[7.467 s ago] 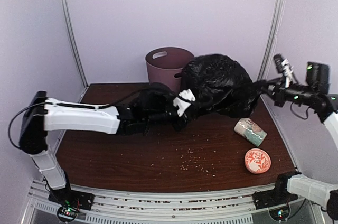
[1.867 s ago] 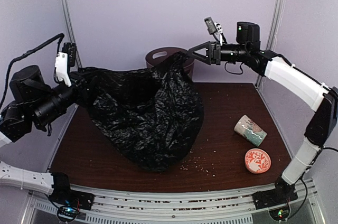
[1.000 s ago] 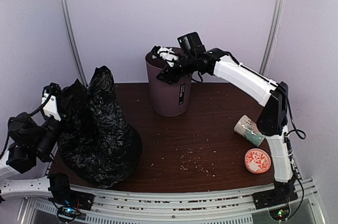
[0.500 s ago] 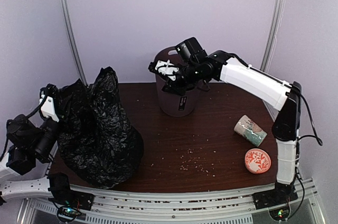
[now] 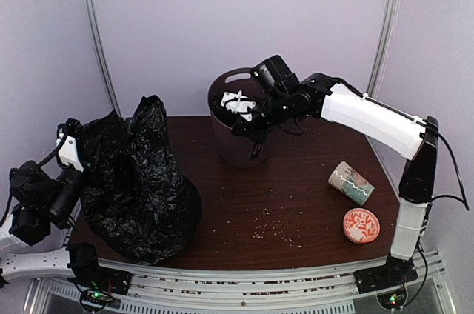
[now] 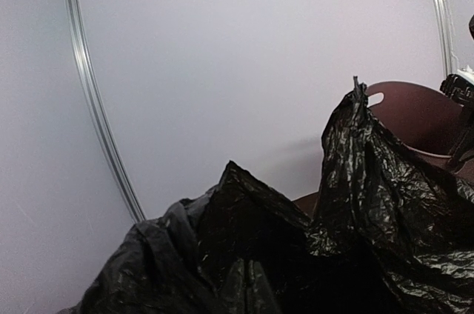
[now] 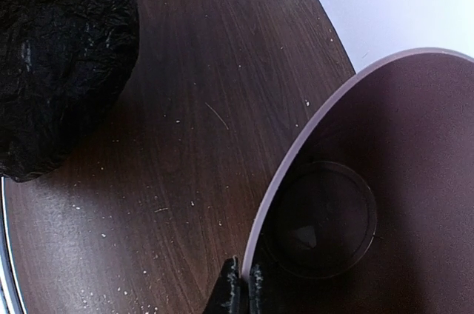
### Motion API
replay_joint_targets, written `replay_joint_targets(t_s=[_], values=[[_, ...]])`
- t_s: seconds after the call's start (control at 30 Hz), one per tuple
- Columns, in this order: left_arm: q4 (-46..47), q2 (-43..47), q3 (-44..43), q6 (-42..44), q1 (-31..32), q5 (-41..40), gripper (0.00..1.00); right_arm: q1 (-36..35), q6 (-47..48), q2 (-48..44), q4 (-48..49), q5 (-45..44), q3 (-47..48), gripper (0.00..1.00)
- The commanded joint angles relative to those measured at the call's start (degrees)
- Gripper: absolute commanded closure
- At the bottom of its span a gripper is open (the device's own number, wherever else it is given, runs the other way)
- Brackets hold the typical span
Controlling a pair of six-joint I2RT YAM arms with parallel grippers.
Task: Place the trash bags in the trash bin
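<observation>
The mauve-brown trash bin (image 5: 238, 136) stands at the back middle of the table. My right gripper (image 5: 242, 109) is shut on its near rim; in the right wrist view the gripper (image 7: 241, 289) pinches the thin rim, and the bin (image 7: 370, 144) is empty inside. A large black trash bag (image 5: 137, 181) sits heaped at the left front, rising to a peak. It is held by my left gripper (image 5: 83, 152), whose fingertips show against the plastic. In the left wrist view the bag (image 6: 296, 255) bunches up from the jaws, with the bin (image 6: 418, 114) behind it.
A patterned cream mug (image 5: 351, 183) lies on its side at the right. A red patterned dish (image 5: 361, 225) sits in front of it. Crumbs (image 5: 270, 229) are scattered over the dark wood table (image 5: 296, 181). Lavender walls and metal poles close in the back and sides.
My right gripper, clamped on the bin's rim, has shifted the bin slightly left and nearer. The bag and the left arm have stayed put.
</observation>
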State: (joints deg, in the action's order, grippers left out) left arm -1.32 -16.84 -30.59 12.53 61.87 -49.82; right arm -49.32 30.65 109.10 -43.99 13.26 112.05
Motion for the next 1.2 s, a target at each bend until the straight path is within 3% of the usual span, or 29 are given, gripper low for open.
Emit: replay_joint_targets(t_s=[0.0,0.23,0.6,0.63,0.77,0.83,0.97,1.17], values=[[1.92,1.55,-0.18,0.61,-1.49,0.92,1.00,-1.68,-1.45,-5.98,-2.49,2.89,-2.48,1.00],[1.17,-2.34,-3.43,-0.10,-1.49,2.88,1.00,-2.19,-1.82,-15.46,-3.03,5.31,-7.93,1.00],[-2.84,-18.94,-20.50,-6.47,-1.49,12.31,1.00,-2.59,-0.46,-21.01,-3.06,9.79,-13.79,1.00],[-2.89,-20.26,-22.65,-6.81,-1.49,12.48,1.00,-2.70,0.01,-21.07,-4.01,10.96,-13.79,0.94],[-0.09,-24.92,-30.21,-6.21,-1.49,13.49,1.00,-2.72,0.55,-23.06,-5.20,13.96,-13.91,0.54],[1.91,-27.42,-33.50,-5.12,-1.49,14.18,1.00,-2.65,-0.21,-25.17,-4.54,13.08,-14.11,0.42],[2.35,-33.66,-42.00,-2.31,-1.49,16.14,1.00,1.04,-4.56,-29.91,-1.21,14.09,-15.12,0.34],[6.07,-39.23,-51.38,-0.63,-1.49,20.77,1.00,18.07,-11.30,-35.09,7.03,27.17,-23.38,0.30]])
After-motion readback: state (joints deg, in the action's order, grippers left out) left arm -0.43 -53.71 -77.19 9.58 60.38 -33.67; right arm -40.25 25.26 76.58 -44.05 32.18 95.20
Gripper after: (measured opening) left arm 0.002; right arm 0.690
